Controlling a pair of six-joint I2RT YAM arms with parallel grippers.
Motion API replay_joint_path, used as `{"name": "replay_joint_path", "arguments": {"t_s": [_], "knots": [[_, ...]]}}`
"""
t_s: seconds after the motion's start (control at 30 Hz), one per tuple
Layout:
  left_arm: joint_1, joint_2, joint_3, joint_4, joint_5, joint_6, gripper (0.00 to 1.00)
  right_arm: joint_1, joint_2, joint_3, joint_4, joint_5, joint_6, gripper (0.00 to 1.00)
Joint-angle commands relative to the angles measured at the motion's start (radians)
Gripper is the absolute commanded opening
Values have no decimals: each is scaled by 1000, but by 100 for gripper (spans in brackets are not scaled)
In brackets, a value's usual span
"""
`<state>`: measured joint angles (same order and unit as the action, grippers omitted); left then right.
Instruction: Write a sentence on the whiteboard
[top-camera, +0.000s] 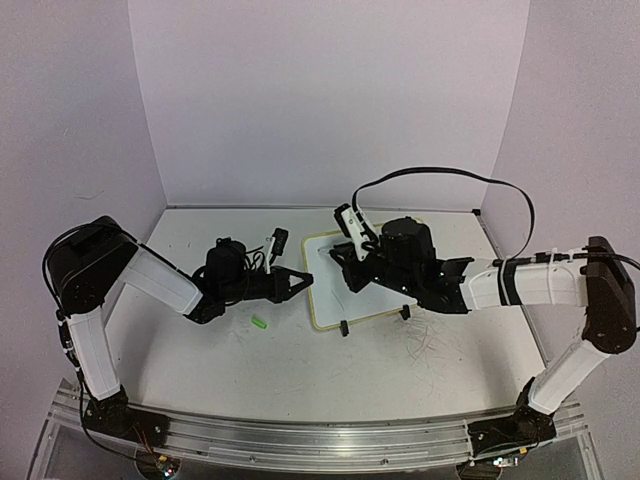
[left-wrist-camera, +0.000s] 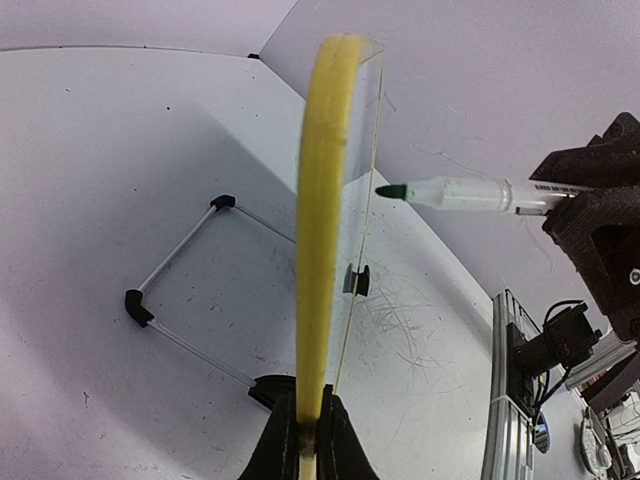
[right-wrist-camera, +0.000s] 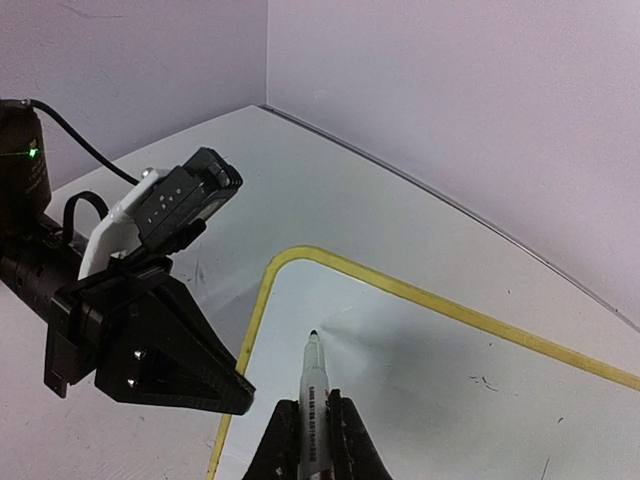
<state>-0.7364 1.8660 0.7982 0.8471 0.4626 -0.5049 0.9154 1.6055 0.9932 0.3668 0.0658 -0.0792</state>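
Observation:
The whiteboard (top-camera: 330, 302), white with a pale yellow rim, stands tilted on its stand of pale grey rods and black joints mid-table. My left gripper (top-camera: 307, 279) is shut on its left rim (left-wrist-camera: 322, 250). My right gripper (top-camera: 340, 260) is shut on a marker (right-wrist-camera: 315, 385) with a dark green tip. The tip points at the board (right-wrist-camera: 430, 370) near its upper left corner, at or just off the surface; I cannot tell which. No sentence shows on the board, only a few tiny specks (right-wrist-camera: 485, 382). The marker also shows in the left wrist view (left-wrist-camera: 460, 193).
A small green marker cap (top-camera: 260, 322) lies on the table in front of the left gripper. Faint grey scribble scuffs (top-camera: 425, 345) mark the tabletop near the board's front right foot. Walls close the back and both sides.

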Motion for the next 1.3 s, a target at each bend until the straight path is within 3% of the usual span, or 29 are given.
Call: {"name": "replay_joint_path", "arguments": {"t_s": [0.0,1.27], "knots": [[-1,2,25,15,4,-10,0,6,16,42,46,38,-5,0],[-1,-8,20,16,2,-6,0,27,71,46,52,11,7,0]]}}
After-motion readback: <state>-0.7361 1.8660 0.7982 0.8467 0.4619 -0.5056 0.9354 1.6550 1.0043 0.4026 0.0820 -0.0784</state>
